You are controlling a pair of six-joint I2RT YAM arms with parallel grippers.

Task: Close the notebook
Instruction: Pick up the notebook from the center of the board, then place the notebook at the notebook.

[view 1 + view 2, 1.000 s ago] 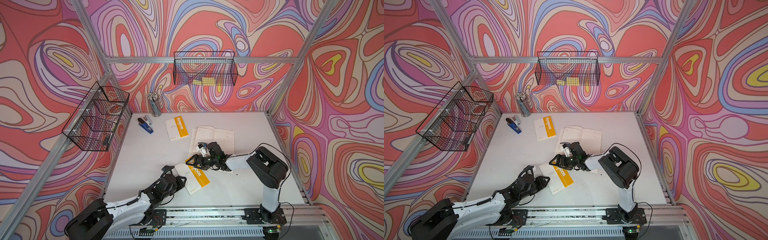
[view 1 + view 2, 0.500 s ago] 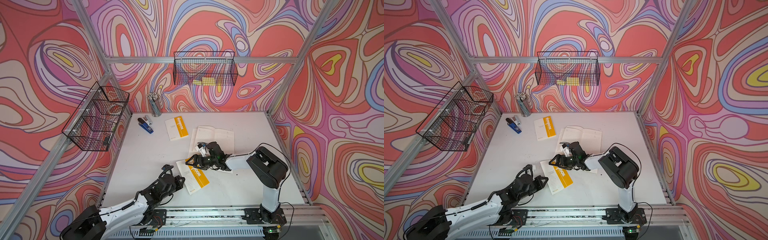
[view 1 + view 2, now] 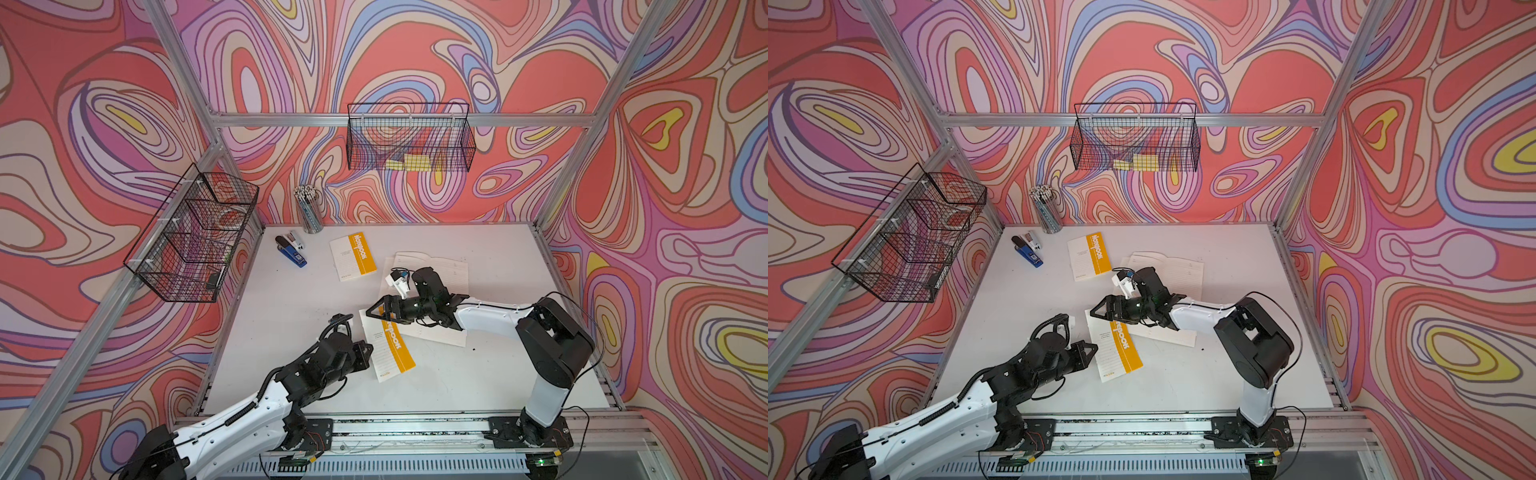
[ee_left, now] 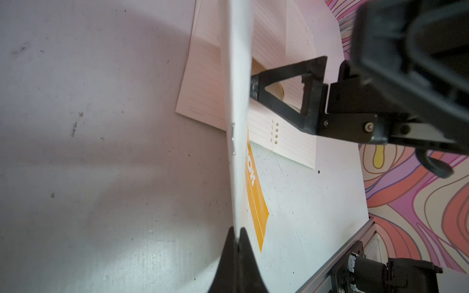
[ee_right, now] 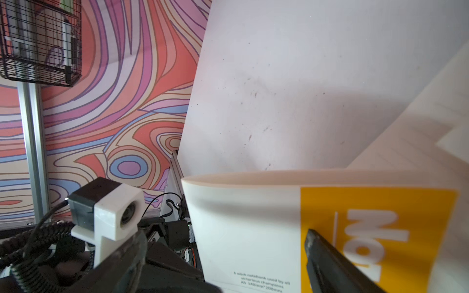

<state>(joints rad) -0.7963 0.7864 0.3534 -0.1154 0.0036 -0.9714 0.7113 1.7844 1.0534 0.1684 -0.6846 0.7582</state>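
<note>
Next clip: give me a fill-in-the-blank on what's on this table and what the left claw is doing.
1. The left claw is ___ on an edge of the front notebook.
2. The stapler near the pencil cup is ___ in colour.
3. The notebook beneath the right arm lies ___, lined pages up.
Missing words: shut; blue; open.

Free passage: white tabletop (image 3: 282, 332) bare along left edge and front right. Back left crowded: blue stapler (image 3: 292, 254), metal pencil cup (image 3: 310, 214), closed orange-banded notebook (image 3: 353, 257). Centre blocked: open lined notebook (image 3: 446, 268), orange-and-white notebook (image 3: 392, 349), closed and lifted.
</note>
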